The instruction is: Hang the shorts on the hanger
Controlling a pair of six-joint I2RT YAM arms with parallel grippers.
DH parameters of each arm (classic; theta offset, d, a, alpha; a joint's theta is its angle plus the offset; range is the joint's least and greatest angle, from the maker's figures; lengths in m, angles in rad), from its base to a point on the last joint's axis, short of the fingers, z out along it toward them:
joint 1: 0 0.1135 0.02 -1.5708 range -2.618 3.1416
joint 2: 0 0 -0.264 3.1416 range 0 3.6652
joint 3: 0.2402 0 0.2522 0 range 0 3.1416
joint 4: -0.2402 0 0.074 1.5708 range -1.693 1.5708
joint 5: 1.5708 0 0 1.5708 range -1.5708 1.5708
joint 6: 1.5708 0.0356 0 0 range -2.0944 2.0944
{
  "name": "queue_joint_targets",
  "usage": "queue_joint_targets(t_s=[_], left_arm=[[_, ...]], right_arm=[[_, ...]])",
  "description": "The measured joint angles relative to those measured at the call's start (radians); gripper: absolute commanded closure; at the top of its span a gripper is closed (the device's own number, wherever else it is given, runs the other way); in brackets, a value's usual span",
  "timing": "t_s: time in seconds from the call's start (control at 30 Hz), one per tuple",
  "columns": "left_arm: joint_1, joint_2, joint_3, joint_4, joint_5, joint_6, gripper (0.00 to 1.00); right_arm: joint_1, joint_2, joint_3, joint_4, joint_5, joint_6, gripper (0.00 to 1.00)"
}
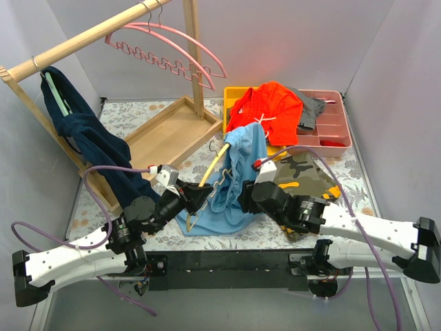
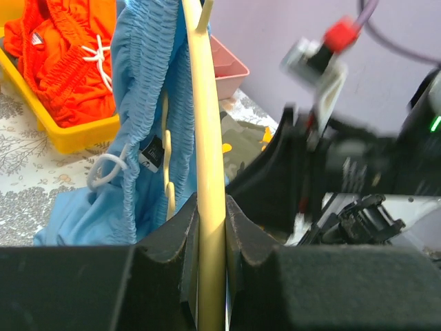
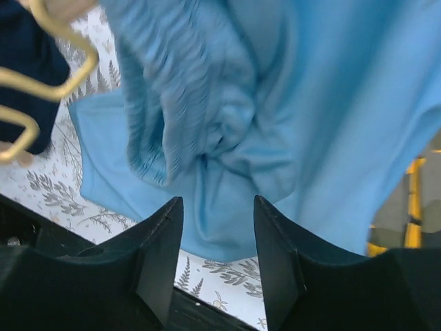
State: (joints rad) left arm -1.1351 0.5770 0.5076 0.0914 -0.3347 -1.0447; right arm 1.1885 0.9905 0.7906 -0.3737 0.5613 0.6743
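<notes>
The light sky-blue shorts (image 1: 238, 176) hang over the pale-yellow hanger (image 1: 212, 169) at table centre, their lower part resting on the table. My left gripper (image 1: 196, 196) is shut on the hanger's arched bar (image 2: 207, 172), holding it tilted up; the shorts' waistband and white drawstring (image 2: 103, 169) hang just right of the bar. My right gripper (image 1: 249, 195) is open, right beside the shorts. In the right wrist view the blue fabric (image 3: 275, 117) lies just beyond its fingertips (image 3: 165, 227), nothing between them. The hanger's wavy bar (image 3: 41, 83) shows at upper left.
A wooden rack (image 1: 83, 41) with pink hangers (image 1: 172, 52) and a dark navy garment (image 1: 89, 138) stands at back left, over a wooden tray (image 1: 165, 131). Orange shorts (image 1: 269, 107) lie over yellow (image 1: 234, 93) and pink bins (image 1: 331, 131). Camouflage shorts (image 1: 303, 172) lie by my right arm.
</notes>
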Motion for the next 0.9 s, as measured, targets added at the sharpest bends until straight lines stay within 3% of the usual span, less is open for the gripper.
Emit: queue_joint_targets(t_s=[0.17,0.37,0.7,0.73,0.9], left_arm=[[0.000,0.014,-0.022,0.058,-0.019,-0.035,1.00],[0.000,0.020,-0.043,0.097,-0.033,-0.063,1.00],[0.000,0.039,-0.091,0.187,-0.051,-0.096,1.00],[0.000,0.042,-0.095,0.194,-0.051,-0.098,1.00],[0.000,0.053,-0.120,0.259,-0.060,-0.113,1.00]], right_arm=[[0.084,0.103,-0.058,0.172,0.036,0.062,0.47],[0.095,0.156,-0.115,0.356,0.123,0.149,0.48],[0.095,0.286,-0.127,0.380,0.245,0.251,0.48],[0.095,0.292,-0.127,0.386,0.252,0.250,0.50],[0.095,0.330,-0.127,0.429,0.264,0.235,0.86]])
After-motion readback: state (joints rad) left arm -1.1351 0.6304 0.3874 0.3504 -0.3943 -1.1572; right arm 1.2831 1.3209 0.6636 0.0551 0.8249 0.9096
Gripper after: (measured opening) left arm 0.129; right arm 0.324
